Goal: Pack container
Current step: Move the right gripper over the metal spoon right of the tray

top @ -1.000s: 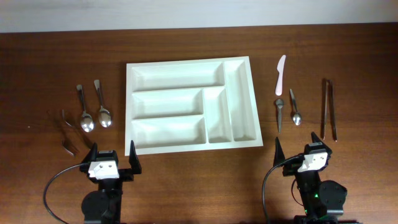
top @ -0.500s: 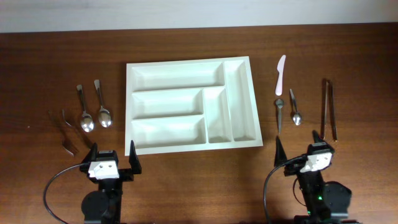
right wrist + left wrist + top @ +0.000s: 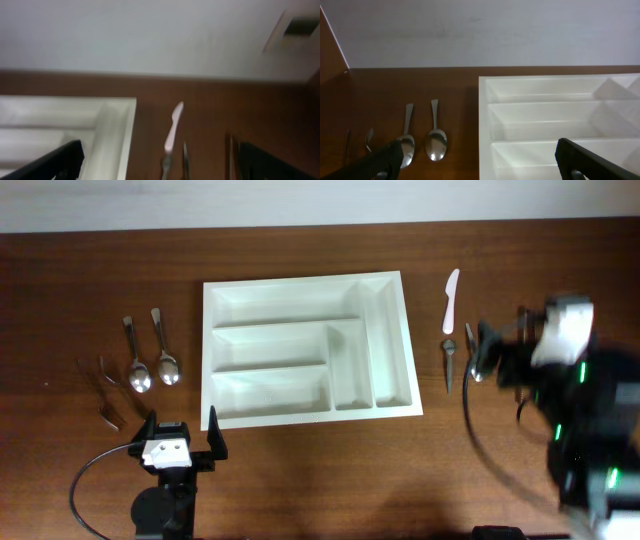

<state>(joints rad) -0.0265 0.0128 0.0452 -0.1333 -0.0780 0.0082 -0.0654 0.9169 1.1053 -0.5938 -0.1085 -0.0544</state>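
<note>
The white five-compartment container (image 3: 300,281) lies empty at mid-table; it also shows in the left wrist view (image 3: 484,125) and the right wrist view (image 3: 117,130). My left gripper (image 3: 181,425) is open and empty, near the table's front edge by the container's front left corner (image 3: 480,169). My right gripper (image 3: 498,352) is open, empty and blurred, raised above the cutlery right of the container (image 3: 165,165). Under it lie a white plastic knife (image 3: 451,300) (image 3: 173,127) and two small metal spoons (image 3: 449,362).
Two metal spoons (image 3: 150,360) (image 3: 436,142) and thin metal tongs (image 3: 108,395) lie left of the container. Long metal tongs (image 3: 524,315) at the right are mostly hidden by the right arm. A pale wall runs along the table's far edge.
My right arm has lifted from the front edge and swung toward the far side, over the cutlery on the right. The left arm and all cutlery have not moved.
</note>
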